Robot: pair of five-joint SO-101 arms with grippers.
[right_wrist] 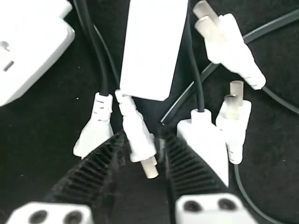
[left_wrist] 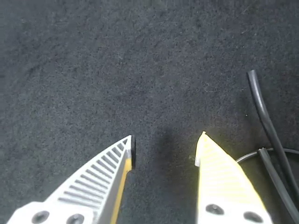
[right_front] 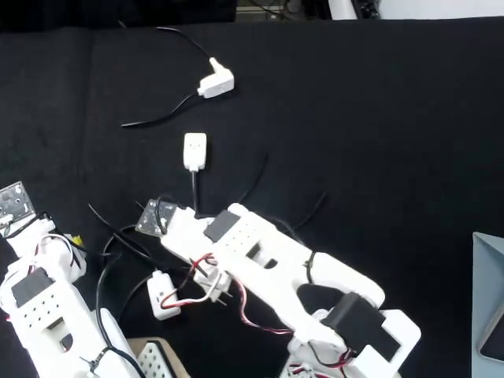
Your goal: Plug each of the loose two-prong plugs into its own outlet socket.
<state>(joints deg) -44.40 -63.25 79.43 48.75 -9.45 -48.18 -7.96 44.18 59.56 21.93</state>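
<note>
Between the black fingers of my right gripper (right_wrist: pixel 142 149) lies a white two-prong plug (right_wrist: pixel 136 133), its prongs toward the camera; both fingers stand part open around it. Just beyond it sits a white outlet block (right_wrist: pixel 149 46), with another plug (right_wrist: pixel 93 133) beside it. Two more loose plugs (right_wrist: pixel 229 42) (right_wrist: pixel 233 123) lie nearby on black cables. In the high view the right gripper (right_front: pixel 156 218) is at the table's middle left. My left gripper (left_wrist: pixel 166 144) hangs open over bare black cloth, near the left edge (right_front: pixel 17 206).
A white angled plug (right_front: pixel 214 83) and a small white socket (right_front: pixel 194 151) lie farther back on the black cloth (right_front: pixel 354 118). Another white socket (right_front: pixel 161 295) sits near the front. Black cables (left_wrist: pixel 267 121) loop between the arms. A grey box (right_front: pixel 490 291) stands at the right edge.
</note>
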